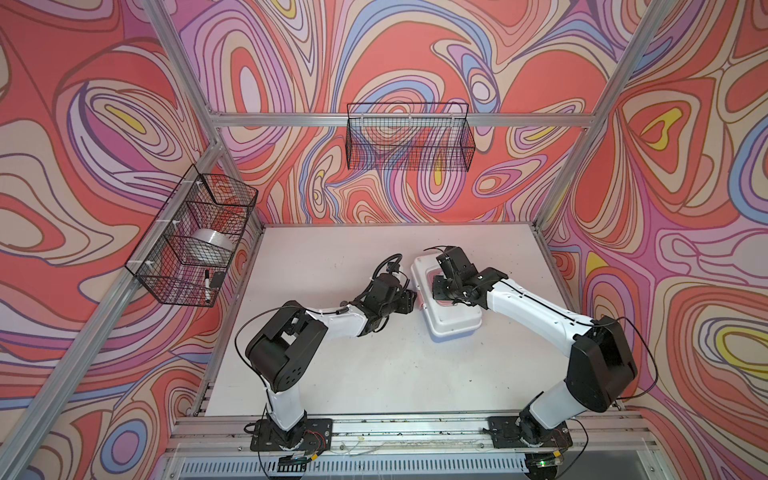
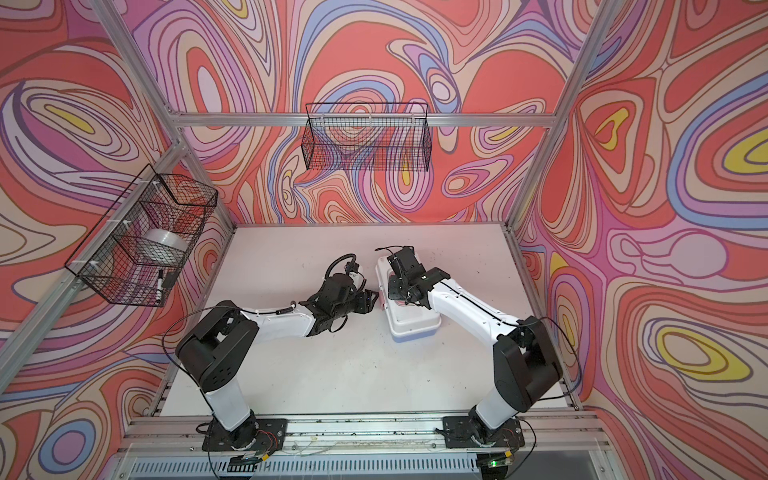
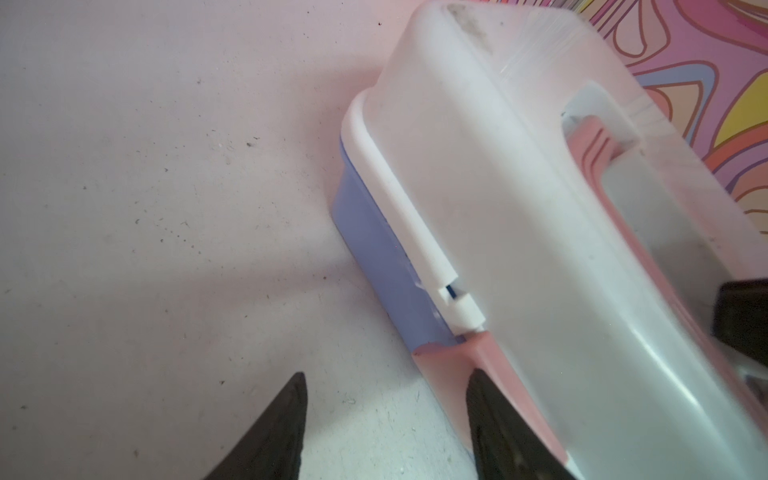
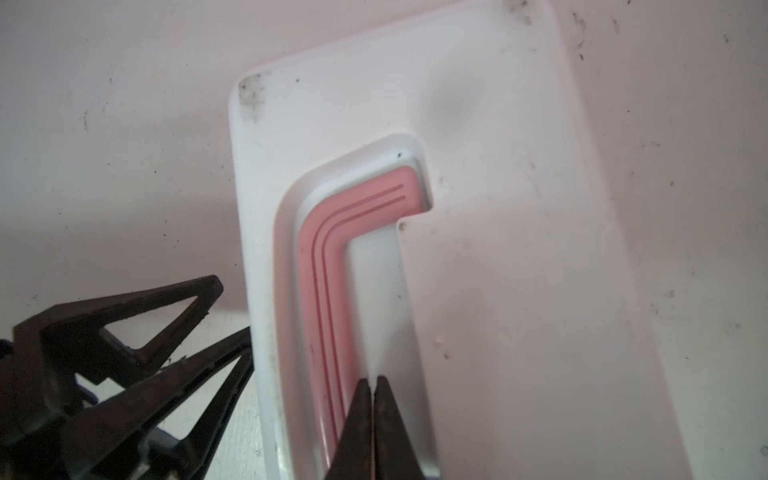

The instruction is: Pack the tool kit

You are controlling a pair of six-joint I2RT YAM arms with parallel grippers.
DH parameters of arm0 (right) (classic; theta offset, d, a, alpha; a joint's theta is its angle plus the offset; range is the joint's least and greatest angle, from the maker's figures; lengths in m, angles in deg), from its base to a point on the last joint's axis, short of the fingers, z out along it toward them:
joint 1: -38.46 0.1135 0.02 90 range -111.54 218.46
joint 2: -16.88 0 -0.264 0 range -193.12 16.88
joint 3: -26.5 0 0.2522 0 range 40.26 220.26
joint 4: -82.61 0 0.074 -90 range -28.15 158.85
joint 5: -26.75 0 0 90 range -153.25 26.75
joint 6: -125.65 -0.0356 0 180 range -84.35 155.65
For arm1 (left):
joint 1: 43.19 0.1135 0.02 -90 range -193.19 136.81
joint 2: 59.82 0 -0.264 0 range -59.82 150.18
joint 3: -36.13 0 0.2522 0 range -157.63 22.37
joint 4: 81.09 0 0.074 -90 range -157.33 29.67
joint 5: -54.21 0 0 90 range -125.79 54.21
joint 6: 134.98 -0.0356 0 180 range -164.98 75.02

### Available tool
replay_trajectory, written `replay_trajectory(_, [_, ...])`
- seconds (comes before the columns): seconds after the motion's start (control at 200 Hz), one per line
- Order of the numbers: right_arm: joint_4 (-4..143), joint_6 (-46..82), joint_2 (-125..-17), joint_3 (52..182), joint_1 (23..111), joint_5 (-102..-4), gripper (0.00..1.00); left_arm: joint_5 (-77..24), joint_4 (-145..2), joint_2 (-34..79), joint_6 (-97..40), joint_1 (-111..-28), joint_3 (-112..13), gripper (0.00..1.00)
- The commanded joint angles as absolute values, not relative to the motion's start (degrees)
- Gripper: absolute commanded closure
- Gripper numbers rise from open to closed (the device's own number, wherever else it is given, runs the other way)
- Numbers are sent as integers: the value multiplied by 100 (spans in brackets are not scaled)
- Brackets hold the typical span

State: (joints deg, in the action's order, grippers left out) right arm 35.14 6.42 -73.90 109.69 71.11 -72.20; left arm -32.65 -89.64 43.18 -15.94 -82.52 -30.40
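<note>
while the toolbox (image 1: 455,322) sits closed on the white table (image 1: 374,374), right of the middle in both top views, both arms reach in to it. its white lid (image 3: 540,208) is down on the periwinkle base (image 3: 374,249), and the pink handle (image 4: 328,270) lies folded flat in its recess on top. the right gripper (image 4: 372,379) has its jaws pinched together with nothing between them, tips down in the recess just beside the handle's inner edge. the left gripper (image 3: 386,374) is at the box's long side, jaws spread partway and gripping nothing. one finger (image 3: 494,415) lies against the pink latch (image 3: 449,357), the other is over bare table. whether that finger presses the latch or only touches it, i cannot tell. on the left wall a black wire basket (image 1: 195,237) holds a roll of clear tape (image 1: 212,245) and a marker (image 1: 206,284). a second wire basket (image 1: 409,137) hangs on the back wall.
</note>
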Motion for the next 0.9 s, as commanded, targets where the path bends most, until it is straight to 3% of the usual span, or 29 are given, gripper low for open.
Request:
replay_trajectory(0.0, [3629, 650, -7456, 10793, 7081, -6961, 100, -3011, -9354, 4451, -1360, -8319, -3155, 39])
replay_trajectory(0.451, [3787, 541, -7558, 10033, 7059, -6315, 100, -3026, -9294, 4457, -1270, -8413, -3443, 39])
replay_trajectory(0.896, [3894, 431, -7499, 9590, 7056, -6275, 100, -3117, -9155, 4568, -1189, -8608, -3656, 39])
